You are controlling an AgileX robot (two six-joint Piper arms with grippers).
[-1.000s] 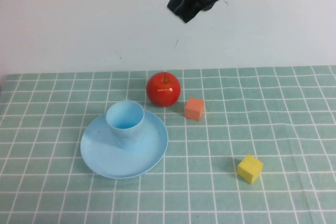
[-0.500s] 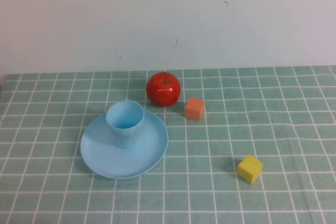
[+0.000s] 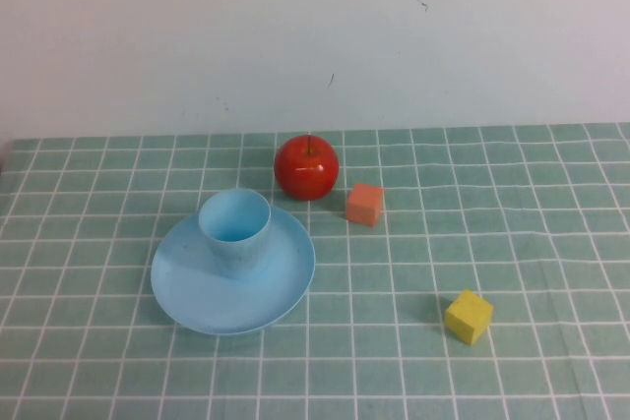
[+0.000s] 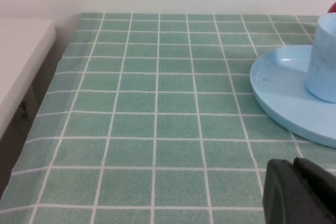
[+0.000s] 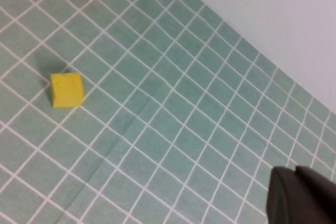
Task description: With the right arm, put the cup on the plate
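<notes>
Standing upright on the plate (image 3: 233,277), the cup (image 3: 235,230) sits toward the plate's far rim, left of the worktop's centre, so by the look of it the placement is done. Just behind it, toward the far edge, is a red apple (image 3: 306,167), with an orange block (image 3: 365,204) beside the apple and a yellow block (image 3: 469,316) well apart toward the near right corner. The left gripper (image 4: 300,192) hangs low near the left edge of the worktop, well away from the plate's rim; only a dark part of it shows, pressed together as far as can be seen. The right gripper (image 5: 302,196) is high over the right side of the worktop, past the yellow block, and looks closed on nothing. One risk is the cup's off-centre seat: any nudge to the plate, say from the left gripper, could tip the light cup toward the apple.
</notes>
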